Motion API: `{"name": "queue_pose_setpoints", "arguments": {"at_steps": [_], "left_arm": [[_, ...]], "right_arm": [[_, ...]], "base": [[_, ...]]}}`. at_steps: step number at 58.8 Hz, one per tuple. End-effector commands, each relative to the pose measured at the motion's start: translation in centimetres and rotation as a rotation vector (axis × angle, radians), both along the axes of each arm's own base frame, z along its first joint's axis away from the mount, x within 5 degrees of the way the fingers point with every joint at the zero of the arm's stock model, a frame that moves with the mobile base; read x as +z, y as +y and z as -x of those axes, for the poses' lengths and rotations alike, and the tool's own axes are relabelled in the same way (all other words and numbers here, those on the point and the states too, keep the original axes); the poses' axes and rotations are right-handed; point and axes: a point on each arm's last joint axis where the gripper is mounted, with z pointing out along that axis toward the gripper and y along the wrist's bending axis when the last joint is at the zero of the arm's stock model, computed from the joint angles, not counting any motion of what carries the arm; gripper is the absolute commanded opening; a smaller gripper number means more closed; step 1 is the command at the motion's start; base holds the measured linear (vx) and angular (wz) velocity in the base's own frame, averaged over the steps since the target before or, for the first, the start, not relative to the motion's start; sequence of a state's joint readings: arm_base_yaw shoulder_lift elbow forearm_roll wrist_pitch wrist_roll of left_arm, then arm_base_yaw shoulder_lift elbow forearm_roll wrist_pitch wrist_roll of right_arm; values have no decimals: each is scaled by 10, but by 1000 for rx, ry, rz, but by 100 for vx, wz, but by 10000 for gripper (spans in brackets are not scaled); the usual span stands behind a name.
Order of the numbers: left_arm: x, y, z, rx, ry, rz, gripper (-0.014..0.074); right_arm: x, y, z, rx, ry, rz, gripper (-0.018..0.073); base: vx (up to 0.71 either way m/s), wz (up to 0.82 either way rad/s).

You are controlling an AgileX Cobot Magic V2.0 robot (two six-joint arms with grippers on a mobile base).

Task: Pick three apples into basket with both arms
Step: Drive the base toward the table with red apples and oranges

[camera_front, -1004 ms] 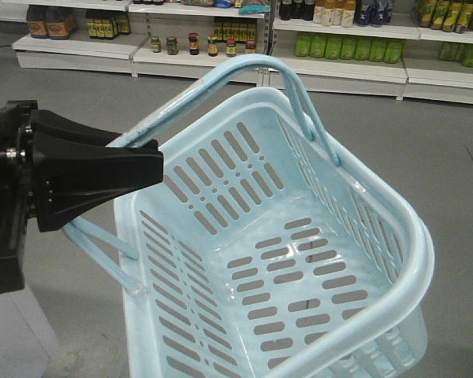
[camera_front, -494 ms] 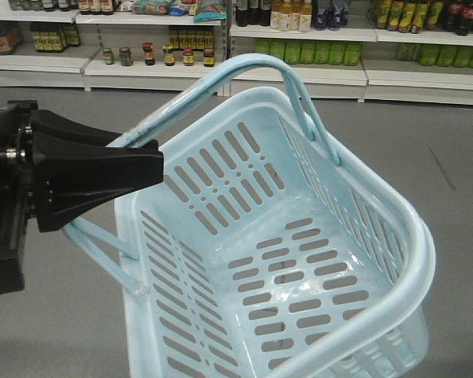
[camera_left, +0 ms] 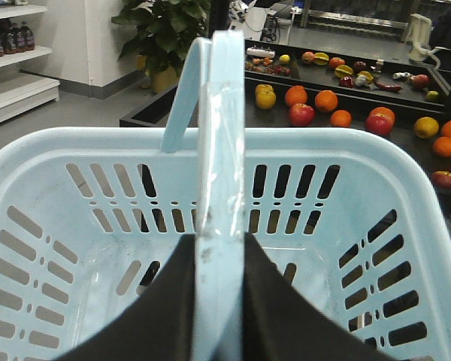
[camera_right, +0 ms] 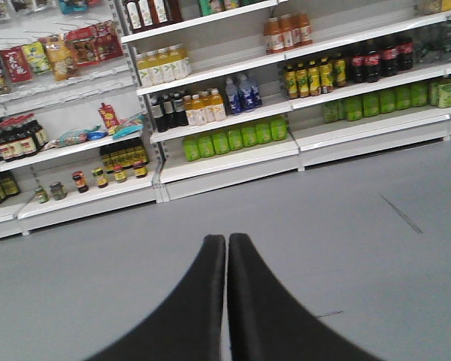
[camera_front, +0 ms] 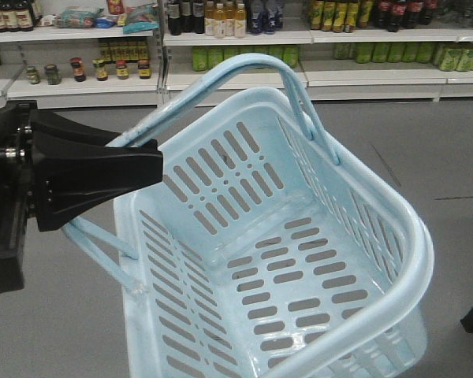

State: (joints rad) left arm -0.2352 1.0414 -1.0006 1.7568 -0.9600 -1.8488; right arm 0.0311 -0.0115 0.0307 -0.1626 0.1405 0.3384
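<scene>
Seemingly light and stiff, the basket (camera_left: 361, 150) is best held by its hoop handles (camera_left: 222, 113), where the left gripper (camera_left: 219, 252) clamps; the right gripper (camera_right: 227, 242) is clenched, empty.

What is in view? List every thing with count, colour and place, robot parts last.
basket: one, pale blue, empty, held up by the left claw
handles: two, pale blue, raised together over the basket
stand: one, black, beyond the basket
apples: several, red, on the stand
oranges: several, orange, on the stand
plant: one, green, left of the stand
shelves: white, along the wall
bottles: many, green, yellow and dark, on the shelves
floor: grey
left claw: black, shut on the handles
right claw: black, shut, empty, above the floor
</scene>
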Motion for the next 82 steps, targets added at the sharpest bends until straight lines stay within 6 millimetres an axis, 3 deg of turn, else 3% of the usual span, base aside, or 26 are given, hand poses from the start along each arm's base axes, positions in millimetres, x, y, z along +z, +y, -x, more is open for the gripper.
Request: {"name": "queue_pose_setpoints", "arguments": {"at_steps": [1, 82], "left_arm": [[13, 2, 5, 25, -52, 2, -6], [13, 2, 5, 25, -52, 2, -6]], "right_arm": [[3, 1, 0, 5, -72, 23, -5], [3, 1, 0, 5, -72, 23, -5]], "base": [[22, -36], [19, -46]]}}
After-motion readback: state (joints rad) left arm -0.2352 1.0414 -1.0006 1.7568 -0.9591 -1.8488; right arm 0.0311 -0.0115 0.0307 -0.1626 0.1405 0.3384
